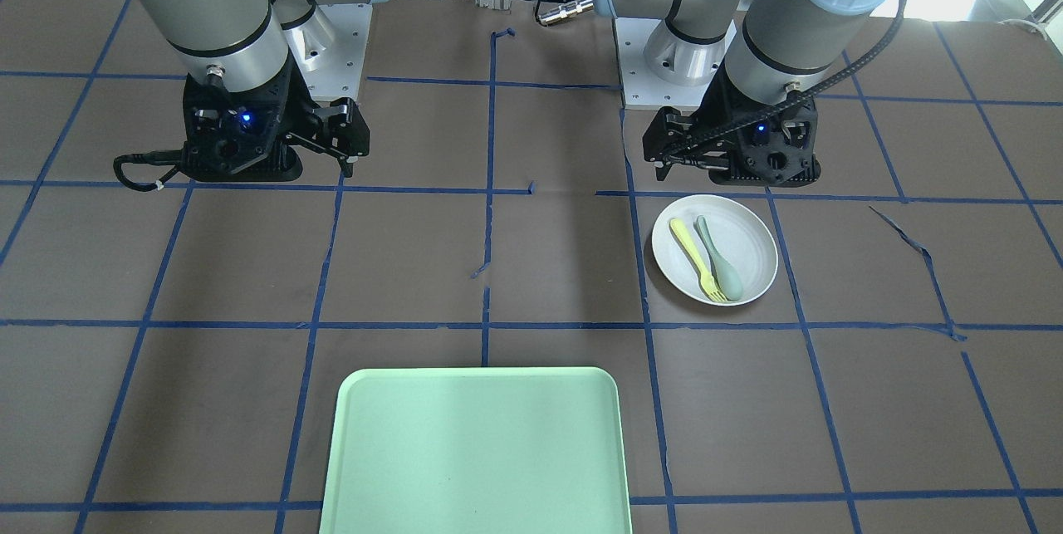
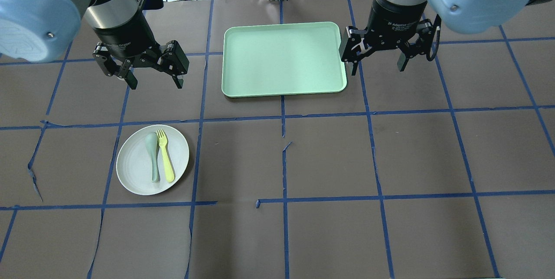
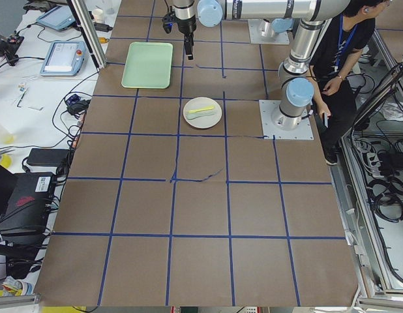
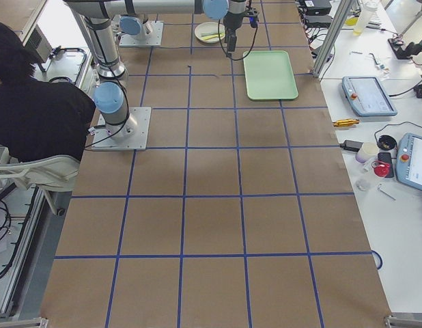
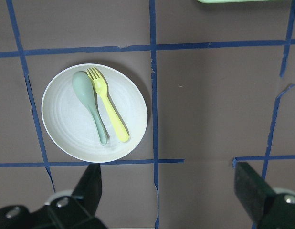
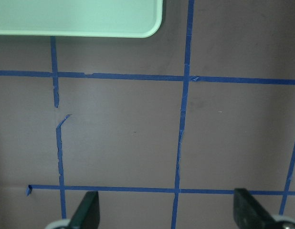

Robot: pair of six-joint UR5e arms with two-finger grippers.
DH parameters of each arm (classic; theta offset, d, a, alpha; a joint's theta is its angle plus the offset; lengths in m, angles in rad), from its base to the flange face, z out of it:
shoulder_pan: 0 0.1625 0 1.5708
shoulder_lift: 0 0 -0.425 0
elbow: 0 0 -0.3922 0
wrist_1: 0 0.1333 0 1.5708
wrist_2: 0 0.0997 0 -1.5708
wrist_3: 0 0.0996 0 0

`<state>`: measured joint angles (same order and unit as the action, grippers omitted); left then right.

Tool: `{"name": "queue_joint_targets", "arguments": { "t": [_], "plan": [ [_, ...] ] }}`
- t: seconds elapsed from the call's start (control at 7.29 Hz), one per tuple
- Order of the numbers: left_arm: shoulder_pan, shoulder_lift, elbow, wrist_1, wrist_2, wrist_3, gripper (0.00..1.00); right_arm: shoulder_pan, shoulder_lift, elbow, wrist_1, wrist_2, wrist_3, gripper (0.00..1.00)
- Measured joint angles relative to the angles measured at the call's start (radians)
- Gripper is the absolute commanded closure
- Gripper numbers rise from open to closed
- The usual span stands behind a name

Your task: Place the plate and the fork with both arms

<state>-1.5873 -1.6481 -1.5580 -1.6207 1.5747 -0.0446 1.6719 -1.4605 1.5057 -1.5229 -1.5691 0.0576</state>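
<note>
The white plate [image 2: 152, 159] lies on the table's left half, at the right in the front view [image 1: 714, 249] and at the left in the left wrist view [image 5: 94, 113]. On it lie the pale-yellow fork [image 2: 165, 155] [image 1: 697, 259] [image 5: 108, 110] and a grey-green spoon [image 2: 152, 156] side by side. My left gripper [image 2: 153, 81] [image 1: 664, 168] hangs open and empty high above the table, on the far side of the plate. My right gripper [image 2: 378, 67] [image 1: 347, 166] is open and empty, beside the tray's right edge.
A mint-green rectangular tray [image 2: 282, 58] [image 1: 476, 451] lies empty at the table's far middle; its corner shows in the right wrist view [image 6: 80, 18]. Blue tape lines grid the brown table. An operator [image 3: 342, 59] sits by the robot base.
</note>
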Motion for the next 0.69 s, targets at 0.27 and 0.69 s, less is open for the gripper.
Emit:
{"name": "queue_joint_targets", "arguments": {
  "t": [0.27,0.69],
  "plan": [
    [0.0,0.003,0.0,0.002,0.0,-0.027,0.0,0.0,0.0,0.005,-0.006,0.001,0.001,0.0],
    [0.001,0.009,-0.002,0.005,0.0,-0.038,0.0,0.0,-0.004,0.004,-0.007,-0.004,0.001,0.0]
  ]
}}
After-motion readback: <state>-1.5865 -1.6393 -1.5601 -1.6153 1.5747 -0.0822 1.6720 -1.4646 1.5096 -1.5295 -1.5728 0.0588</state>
